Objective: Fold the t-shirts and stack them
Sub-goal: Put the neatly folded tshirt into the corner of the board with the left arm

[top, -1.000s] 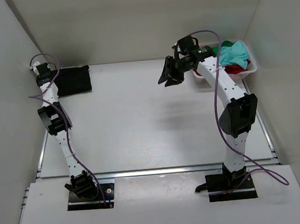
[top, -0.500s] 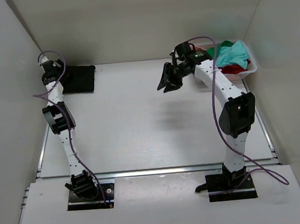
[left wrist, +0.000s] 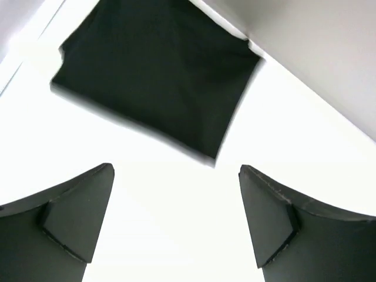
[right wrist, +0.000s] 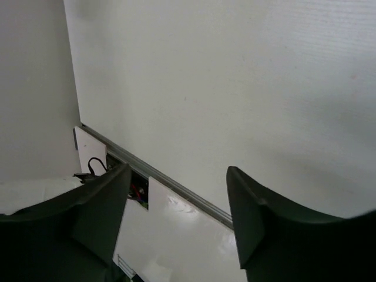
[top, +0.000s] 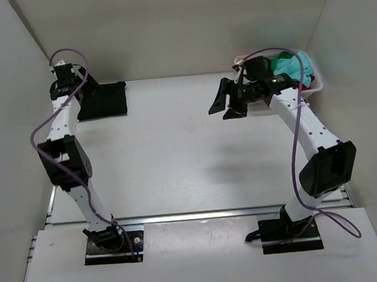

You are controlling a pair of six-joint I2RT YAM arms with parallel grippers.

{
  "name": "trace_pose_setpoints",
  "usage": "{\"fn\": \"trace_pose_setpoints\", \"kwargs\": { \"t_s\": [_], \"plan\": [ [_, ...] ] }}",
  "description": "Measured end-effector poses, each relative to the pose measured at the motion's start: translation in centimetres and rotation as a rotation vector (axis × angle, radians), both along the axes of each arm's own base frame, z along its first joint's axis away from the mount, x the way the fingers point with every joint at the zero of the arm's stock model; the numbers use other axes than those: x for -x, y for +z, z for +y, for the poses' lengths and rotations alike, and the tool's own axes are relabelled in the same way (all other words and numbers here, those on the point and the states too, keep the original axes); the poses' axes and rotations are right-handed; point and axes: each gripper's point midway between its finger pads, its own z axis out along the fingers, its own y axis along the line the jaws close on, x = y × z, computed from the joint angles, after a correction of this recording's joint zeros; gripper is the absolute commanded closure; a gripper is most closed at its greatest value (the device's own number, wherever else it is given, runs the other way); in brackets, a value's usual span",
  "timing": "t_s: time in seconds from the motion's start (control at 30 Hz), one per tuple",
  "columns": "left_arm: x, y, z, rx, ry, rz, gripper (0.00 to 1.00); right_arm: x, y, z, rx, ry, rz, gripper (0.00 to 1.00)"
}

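Observation:
A folded black t-shirt [top: 105,100] lies flat at the table's far left corner; the left wrist view shows the same black t-shirt [left wrist: 155,76] just ahead of the fingers. My left gripper [top: 80,91] hovers at its left edge, open and empty, also seen as my left gripper [left wrist: 175,226]. More t-shirts, a teal one [top: 298,67] over a red one [top: 308,90], are piled in the basket [top: 316,89] at the far right. My right gripper [top: 228,102] hangs open and empty over the table, left of the basket; the wrist view shows my right gripper [right wrist: 178,214] with nothing between its fingers.
White walls close in the table on the left, back and right. A metal rail [top: 201,214] runs along the near table edge ahead of both arm bases. The right wrist view looks down at the bare table [right wrist: 235,88] and that rail [right wrist: 176,182].
My left gripper opened, letting go of the black shirt, and drew up and back from the far left corner. The right arm swung toward the basket and its jaws spread wider.

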Motion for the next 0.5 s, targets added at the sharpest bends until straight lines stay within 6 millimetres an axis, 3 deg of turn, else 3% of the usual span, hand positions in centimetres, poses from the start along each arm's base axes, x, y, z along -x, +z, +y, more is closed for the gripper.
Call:
{"fn": "trace_pose_setpoints", "kwargs": {
  "t_s": [0.13,0.23,0.27,0.33,0.43,0.5],
  "plan": [
    [9.6,1.7,-3.0,-0.020,-0.018,0.009,0.01,1.5,0.2,-2.0,0.003,-0.024,-0.036,0.27],
    [16.1,1.1,-4.5,-0.021,-0.027,0.024,0.01,3.1,-0.4,-2.5,0.017,-0.016,-0.036,0.01],
    [17.9,0.7,-5.3,-0.025,-0.037,0.038,0.01,3.5,-0.6,-2.7,0.024,-0.013,-0.037,0.01],
    [20.4,-0.5,-8.1,-0.032,-0.102,0.088,0.01,3.9,-1.1,-3.1,0.041,-0.004,-0.047,0.01],
    [23.5,-2.8,-14.1,-0.014,-0.287,0.175,0.01,4.3,-2.1,-4.7,0.059,-0.023,-0.042,0.01],
    [25.5,-4.3,-15.6,0.020,-0.347,0.241,0.01,4.1,-2.7,-6.6,0.072,-0.067,-0.038,0.01]
  ]
}}
